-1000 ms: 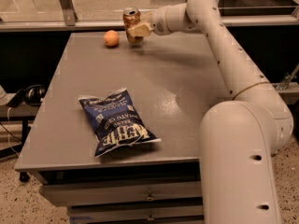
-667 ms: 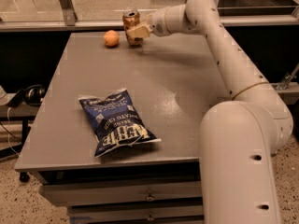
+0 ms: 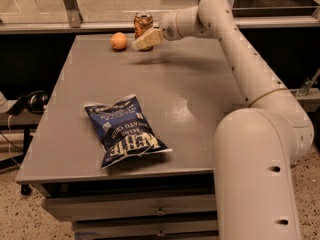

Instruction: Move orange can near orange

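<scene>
The orange can (image 3: pixel 143 23) stands upright at the far edge of the grey table (image 3: pixel 200 99), with its silver top showing. The orange (image 3: pixel 119 40) lies on the table just to the left of the can, a short gap away. My gripper (image 3: pixel 145 39) reaches in from the right at the end of the white arm (image 3: pixel 235 49). It hangs just in front of the can's lower part and hides the can's base. Whether it touches the can does not show.
A blue chip bag (image 3: pixel 125 130) lies flat on the near left part of the table. A metal rail and post (image 3: pixel 70 6) run behind the far edge. My arm's large base (image 3: pixel 260 179) stands at the table's right front corner. Drawers (image 3: pixel 160 211) sit below the front edge.
The gripper has barely moved. The can and the orange have stayed almost where they were.
</scene>
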You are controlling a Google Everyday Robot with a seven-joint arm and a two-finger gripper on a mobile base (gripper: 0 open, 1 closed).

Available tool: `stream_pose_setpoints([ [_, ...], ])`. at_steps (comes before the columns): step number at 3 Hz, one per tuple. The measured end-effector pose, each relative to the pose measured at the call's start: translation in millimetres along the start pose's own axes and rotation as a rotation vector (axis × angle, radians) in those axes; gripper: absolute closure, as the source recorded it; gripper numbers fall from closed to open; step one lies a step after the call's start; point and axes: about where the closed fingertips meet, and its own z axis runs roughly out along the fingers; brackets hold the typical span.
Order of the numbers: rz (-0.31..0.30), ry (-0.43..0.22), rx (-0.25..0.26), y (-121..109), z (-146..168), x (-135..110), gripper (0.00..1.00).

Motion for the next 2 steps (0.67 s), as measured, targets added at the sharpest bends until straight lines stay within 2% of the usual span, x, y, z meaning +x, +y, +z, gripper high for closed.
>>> stream_pose_setpoints([
  [1, 0.025, -0.024, 0.026, -7.3, -17.8, 4.6, 0.00],
  [2, 0.062, -0.091, 0.089, -22.8, -60.6, 12.1, 0.00],
])
